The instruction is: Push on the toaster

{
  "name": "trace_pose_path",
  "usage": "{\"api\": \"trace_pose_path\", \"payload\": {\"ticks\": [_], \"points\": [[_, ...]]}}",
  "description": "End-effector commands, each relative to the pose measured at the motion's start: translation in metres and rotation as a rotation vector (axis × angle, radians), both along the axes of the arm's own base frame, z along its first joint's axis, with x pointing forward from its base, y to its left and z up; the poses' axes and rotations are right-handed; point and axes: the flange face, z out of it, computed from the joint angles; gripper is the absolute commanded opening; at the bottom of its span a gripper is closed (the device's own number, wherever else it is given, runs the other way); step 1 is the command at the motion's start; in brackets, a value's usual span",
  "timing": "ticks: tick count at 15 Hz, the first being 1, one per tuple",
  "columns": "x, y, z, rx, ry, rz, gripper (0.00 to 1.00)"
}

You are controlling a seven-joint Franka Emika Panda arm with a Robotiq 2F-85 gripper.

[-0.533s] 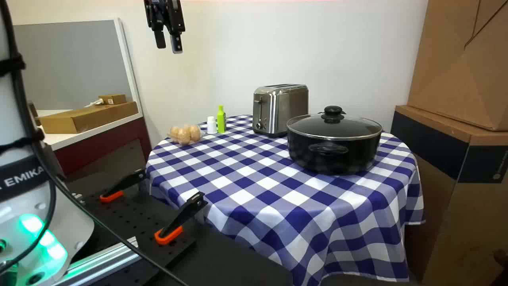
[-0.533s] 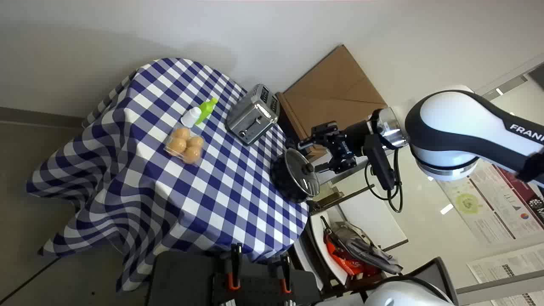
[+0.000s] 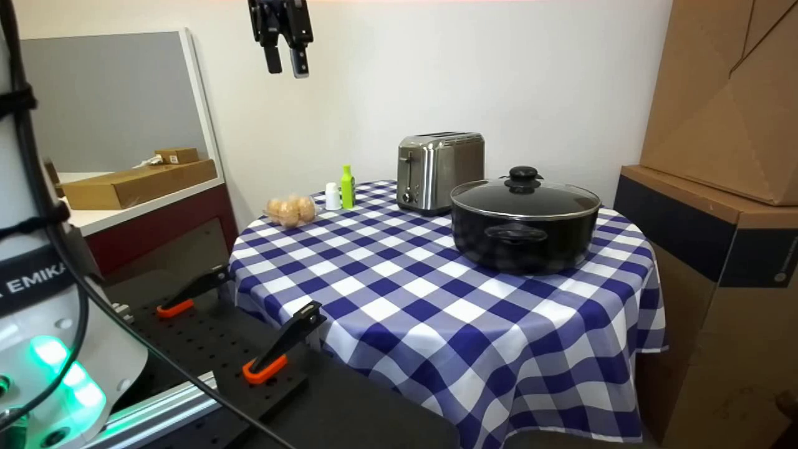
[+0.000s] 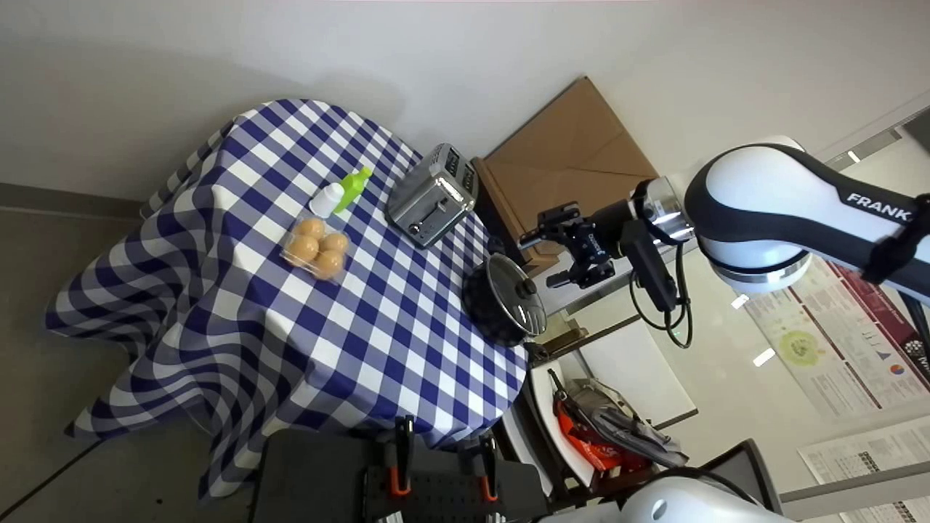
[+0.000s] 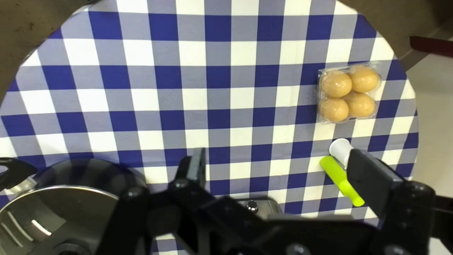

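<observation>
My gripper (image 3: 287, 70): one, aloft, jaws spread wide apart, holding nothing. Two-slot toaster (image 3: 439, 171): one, silver metal, upright on the blue-and-white checked tablecloth (image 3: 374, 287), near the lidded black cooking pot (image 3: 523, 240).

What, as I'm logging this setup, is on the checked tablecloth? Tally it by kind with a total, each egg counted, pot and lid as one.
Toaster: 1
Lidded black pot: 1
Clear plastic pack: 1
Eggs in the pack: 4
White container: 1
Green bottle: 1
Total: 9
</observation>
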Motion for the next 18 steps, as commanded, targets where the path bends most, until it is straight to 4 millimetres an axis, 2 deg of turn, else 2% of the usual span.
{"api": "trace_pose_path", "payload": {"ticks": [1,4,5,6,11,15,16,18], "points": [[0.045,-0.013,0.002,-0.063,-0.005,-0.014,1.00],[0.084,-0.013,0.003,-0.117,-0.037,-0.002,1.00],[0.095,-0.011,0.003,-0.135,-0.047,0.006,0.92],[0.108,-0.008,0.003,-0.152,-0.056,0.016,0.74],[0.164,0.018,-0.001,-0.248,-0.101,0.055,0.37],[0.203,0.032,-0.024,-0.317,-0.106,0.076,0.06],[0.212,0.034,-0.034,-0.341,-0.104,0.081,0.01],[0.229,0.040,-0.051,-0.371,-0.094,0.096,0.00]]}}
